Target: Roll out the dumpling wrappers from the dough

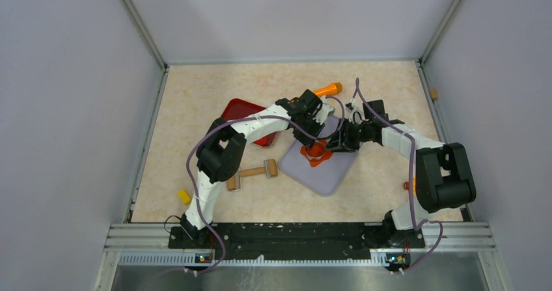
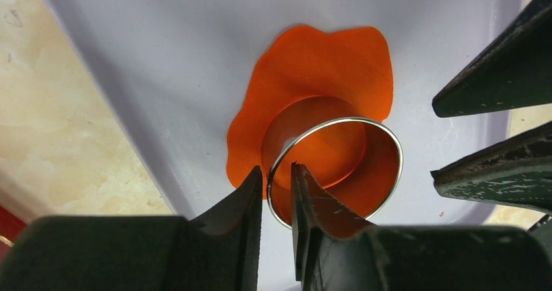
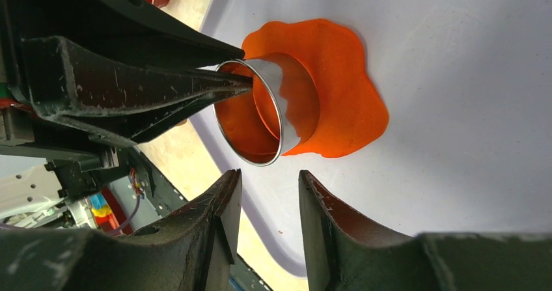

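A flattened orange-red dough sheet with a wavy, irregular edge lies on a lavender board. A metal ring cutter stands on the sheet, with dough showing inside it. My left gripper is slightly open around the ring's wall, one finger inside and one outside. My right gripper is open and empty, just beside the ring and above the board. No separate round wrapper disc shows. In the top view both grippers meet over the dough.
A wooden rolling pin lies left of the board. A red tray sits behind the left arm. An orange tool handle lies behind the grippers. Small yellow and orange bits lie near the front.
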Controlling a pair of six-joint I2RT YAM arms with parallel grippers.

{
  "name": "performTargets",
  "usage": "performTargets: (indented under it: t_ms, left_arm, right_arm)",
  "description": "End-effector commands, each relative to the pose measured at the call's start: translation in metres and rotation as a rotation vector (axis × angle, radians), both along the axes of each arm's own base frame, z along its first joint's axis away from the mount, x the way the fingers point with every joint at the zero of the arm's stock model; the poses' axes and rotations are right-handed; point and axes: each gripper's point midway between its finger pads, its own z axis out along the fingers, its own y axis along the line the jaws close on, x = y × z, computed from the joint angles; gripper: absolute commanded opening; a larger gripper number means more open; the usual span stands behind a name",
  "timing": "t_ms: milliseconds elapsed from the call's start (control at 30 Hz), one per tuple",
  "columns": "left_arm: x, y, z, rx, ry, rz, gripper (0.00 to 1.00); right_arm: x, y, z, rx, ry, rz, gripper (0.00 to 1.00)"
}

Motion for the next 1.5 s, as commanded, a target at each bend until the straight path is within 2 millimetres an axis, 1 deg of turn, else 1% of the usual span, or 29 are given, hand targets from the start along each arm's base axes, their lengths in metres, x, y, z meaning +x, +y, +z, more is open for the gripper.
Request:
performTargets:
  t_ms: [0, 67, 133, 233, 333, 367, 433, 500, 533, 567, 600, 633, 667, 700, 733, 767, 833, 933, 1000, 1067, 1133, 1267, 1367, 1467]
  left_arm:
    - [0.006, -0.021, 0.038, -0.102, -0.052, -0.036, 0.27]
    - [0.007, -0.025, 0.053, -0.134, -0.064, -0.051, 0.30]
    - [0.007, -0.025, 0.067, -0.148, -0.080, -0.052, 0.36]
    - [0.008, -0.014, 0.082, -0.158, -0.101, -0.066, 0.42]
    - [0.009, 0.004, 0.097, -0.186, -0.088, -0.039, 0.47]
    - [0.007, 0.009, 0.102, -0.204, -0.073, -0.030, 0.47]
    - [0.003, 0.017, 0.114, -0.263, -0.021, -0.004, 0.48]
    - [-0.006, 0.022, 0.132, -0.347, 0.014, -0.012, 0.53]
    - [-0.010, 0.024, 0.138, -0.386, -0.001, -0.031, 0.54]
    - [-0.012, 0.027, 0.139, -0.412, -0.036, -0.037, 0.55]
    - [-0.013, 0.032, 0.133, -0.428, -0.078, -0.026, 0.55]
    - [-0.013, 0.036, 0.125, -0.444, -0.114, -0.003, 0.55]
    - [-0.014, 0.035, 0.120, -0.483, -0.145, 0.012, 0.55]
    - [-0.016, 0.035, 0.106, -0.498, -0.125, 0.036, 0.55]
    - [-0.018, 0.035, 0.094, -0.491, -0.086, 0.059, 0.53]
    - [-0.018, 0.032, 0.087, -0.480, -0.037, 0.078, 0.51]
    - [-0.022, 0.028, 0.077, -0.450, 0.054, 0.093, 0.50]
    - [-0.024, 0.019, 0.076, -0.516, 0.029, 0.054, 0.49]
    - [-0.027, 0.014, 0.072, -0.530, 0.066, 0.043, 0.47]
    - [-0.029, 0.011, 0.066, -0.533, 0.106, 0.033, 0.41]
    - [-0.027, 0.008, 0.062, -0.530, 0.119, 0.036, 0.38]
    - [-0.022, 0.004, 0.055, -0.525, 0.143, 0.056, 0.33]
    - [-0.017, 0.006, 0.048, -0.504, 0.154, 0.093, 0.32]
    - [-0.011, 0.010, 0.045, -0.493, 0.155, 0.125, 0.32]
  right_arm:
    - [0.000, 0.003, 0.011, -0.006, -0.053, 0.029, 0.38]
    - [0.000, 0.002, 0.015, -0.005, -0.057, 0.034, 0.38]
    - [0.000, 0.002, 0.022, 0.004, -0.058, 0.038, 0.38]
    - [0.001, -0.004, 0.033, 0.018, -0.060, 0.022, 0.39]
    - [0.006, -0.015, 0.048, 0.031, -0.075, -0.017, 0.40]
    - [0.010, -0.021, 0.057, 0.035, -0.092, -0.041, 0.40]
    - [0.024, -0.036, 0.087, 0.032, -0.177, -0.088, 0.39]
    - [0.035, -0.050, 0.113, -0.032, -0.306, -0.127, 0.45]
    - [0.037, -0.053, 0.122, -0.048, -0.365, -0.142, 0.49]
    - [0.041, -0.054, 0.127, -0.042, -0.423, -0.152, 0.51]
    - [0.039, -0.051, 0.119, -0.037, -0.421, -0.150, 0.53]
    - [0.036, -0.049, 0.104, -0.035, -0.370, -0.148, 0.53]
    - [0.032, -0.045, 0.085, -0.023, -0.289, -0.142, 0.53]
    - [0.027, -0.037, 0.060, -0.001, -0.170, -0.124, 0.51]
    - [0.023, -0.030, 0.050, 0.040, -0.108, -0.121, 0.50]
    - [0.022, -0.025, 0.046, 0.090, -0.100, -0.127, 0.50]
    - [0.018, -0.018, 0.043, 0.095, -0.117, -0.091, 0.48]
    - [0.014, -0.008, 0.040, 0.101, -0.122, -0.029, 0.48]
    - [0.013, -0.004, 0.034, 0.102, -0.109, -0.009, 0.47]
    - [0.012, -0.001, 0.030, 0.099, -0.098, 0.001, 0.46]
    - [0.012, 0.000, 0.025, 0.092, -0.088, 0.000, 0.46]
    - [0.016, 0.000, 0.019, 0.086, -0.072, -0.020, 0.40]
    - [0.017, 0.000, 0.012, 0.072, -0.056, -0.018, 0.38]
    - [0.016, 0.002, 0.008, 0.066, -0.047, 0.000, 0.36]
